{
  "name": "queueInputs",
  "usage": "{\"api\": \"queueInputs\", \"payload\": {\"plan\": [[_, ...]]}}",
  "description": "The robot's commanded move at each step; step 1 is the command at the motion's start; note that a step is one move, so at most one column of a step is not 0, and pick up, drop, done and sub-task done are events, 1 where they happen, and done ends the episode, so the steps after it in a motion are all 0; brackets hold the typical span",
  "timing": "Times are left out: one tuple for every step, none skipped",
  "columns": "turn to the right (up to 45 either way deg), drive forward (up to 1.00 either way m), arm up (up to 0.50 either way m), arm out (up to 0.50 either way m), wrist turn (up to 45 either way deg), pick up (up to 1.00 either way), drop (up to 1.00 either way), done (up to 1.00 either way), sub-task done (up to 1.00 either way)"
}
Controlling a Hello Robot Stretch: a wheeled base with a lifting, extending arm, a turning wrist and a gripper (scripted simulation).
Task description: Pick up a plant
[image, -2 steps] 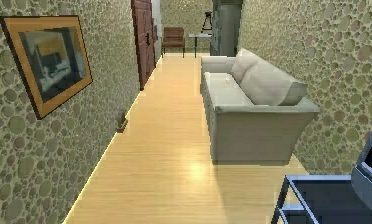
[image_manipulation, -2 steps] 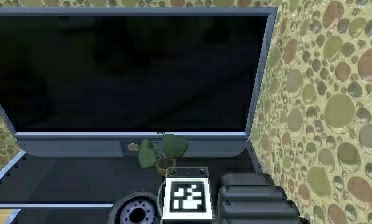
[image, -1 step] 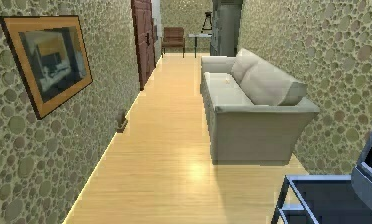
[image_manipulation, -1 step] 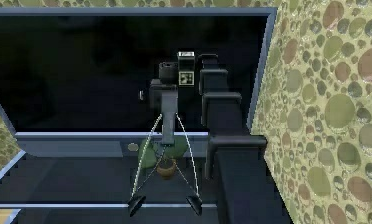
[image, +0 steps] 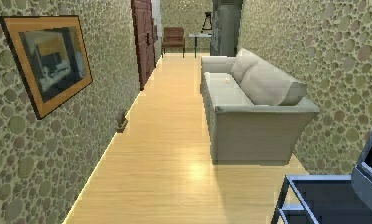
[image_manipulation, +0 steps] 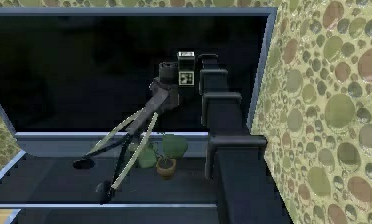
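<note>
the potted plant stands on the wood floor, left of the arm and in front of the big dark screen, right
Not the wood floor. In the arm side view the potted plant stands on a dark surface, left of the arm and in front of the big dark screen.

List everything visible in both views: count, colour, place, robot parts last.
picture: one, orange-brown frame, wall at the forward view's left
door: one, dark brown, same wall, farther along
chair: one, brown, hallway's far end
sofa: one, beige, along the wall at the forward view's right
screen: one, black, upright on the stand, arm side view
stand: one, dark, pale blue edge, under the screen
potted plant: one, green leaves, brown pot, on the stand before the screen
arm: one, dark, rising from the bottom edge
hand: one, dark, thin fingers near the plant; cannot tell whether it holds anything
</note>
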Motion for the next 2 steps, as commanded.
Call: {"api": "queueInputs", "payload": {"plan": [[0.0,0.00,0.00,0.00,45.0,0.00,0.00,0.00,0.00],[0.0,0.00,0.00,0.00,45.0,0.00,0.00,0.00,0.00]]}}
